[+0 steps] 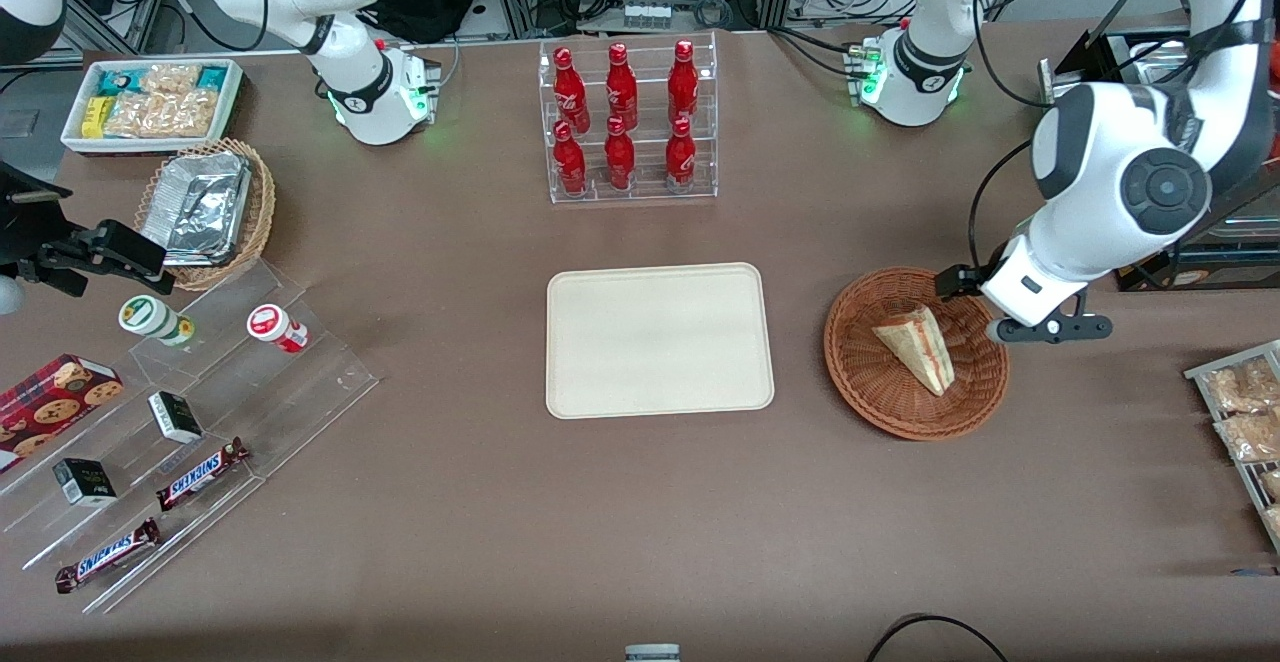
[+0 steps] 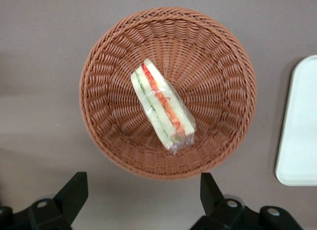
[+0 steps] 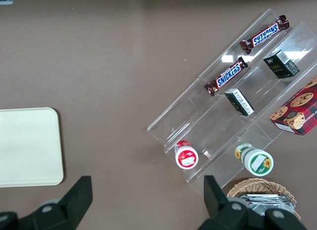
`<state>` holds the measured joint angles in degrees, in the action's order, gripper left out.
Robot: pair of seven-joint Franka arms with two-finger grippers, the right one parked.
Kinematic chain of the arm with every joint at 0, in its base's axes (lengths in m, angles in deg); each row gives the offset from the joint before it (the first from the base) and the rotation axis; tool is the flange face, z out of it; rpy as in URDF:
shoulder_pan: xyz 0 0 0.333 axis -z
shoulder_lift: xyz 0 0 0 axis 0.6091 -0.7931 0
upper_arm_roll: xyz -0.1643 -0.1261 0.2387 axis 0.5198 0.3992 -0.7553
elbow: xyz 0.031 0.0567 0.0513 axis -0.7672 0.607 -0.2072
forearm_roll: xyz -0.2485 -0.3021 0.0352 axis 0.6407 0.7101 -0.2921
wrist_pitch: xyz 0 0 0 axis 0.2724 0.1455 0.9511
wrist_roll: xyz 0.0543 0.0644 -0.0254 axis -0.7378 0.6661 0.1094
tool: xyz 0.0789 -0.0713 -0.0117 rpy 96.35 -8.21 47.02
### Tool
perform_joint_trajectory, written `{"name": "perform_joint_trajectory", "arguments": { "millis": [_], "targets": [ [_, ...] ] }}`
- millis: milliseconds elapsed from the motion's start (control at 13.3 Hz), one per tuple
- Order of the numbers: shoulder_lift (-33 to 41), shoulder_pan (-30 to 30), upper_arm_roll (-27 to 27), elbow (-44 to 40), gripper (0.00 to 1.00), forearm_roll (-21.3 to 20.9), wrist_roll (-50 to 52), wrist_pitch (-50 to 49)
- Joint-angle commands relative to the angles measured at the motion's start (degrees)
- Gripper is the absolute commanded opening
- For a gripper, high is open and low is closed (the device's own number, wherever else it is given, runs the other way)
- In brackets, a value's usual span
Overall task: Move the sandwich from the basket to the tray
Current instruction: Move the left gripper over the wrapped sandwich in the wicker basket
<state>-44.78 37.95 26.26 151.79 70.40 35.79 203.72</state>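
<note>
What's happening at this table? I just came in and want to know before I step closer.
The left arm is moving a sandwich from a basket to a tray. So far nothing is lifted: the wrapped wedge lies in the basket, and the tray beside it is bare. The gripper hangs open above the basket's edge, touching nothing, so the pick seems about to begin.

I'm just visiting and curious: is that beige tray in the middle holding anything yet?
Empty. The tray shows only bare surface; the sandwich lies in the basket, with the open gripper above the basket.
</note>
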Motion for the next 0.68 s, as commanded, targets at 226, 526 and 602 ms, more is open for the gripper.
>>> {"name": "perform_joint_trajectory", "arguments": {
  "millis": [226, 526, 602],
  "targets": [
    [2.7, 0.8, 0.9, 9.3, 1.0, -1.0, 13.5, 11.5],
    [2.1, 1.9, 1.0, 10.7, 1.0, -1.1, 24.9, 14.3],
    [2.0, 2.1, 1.0, 11.8, 1.0, -1.1, 27.5, 16.4]
  ]
}}
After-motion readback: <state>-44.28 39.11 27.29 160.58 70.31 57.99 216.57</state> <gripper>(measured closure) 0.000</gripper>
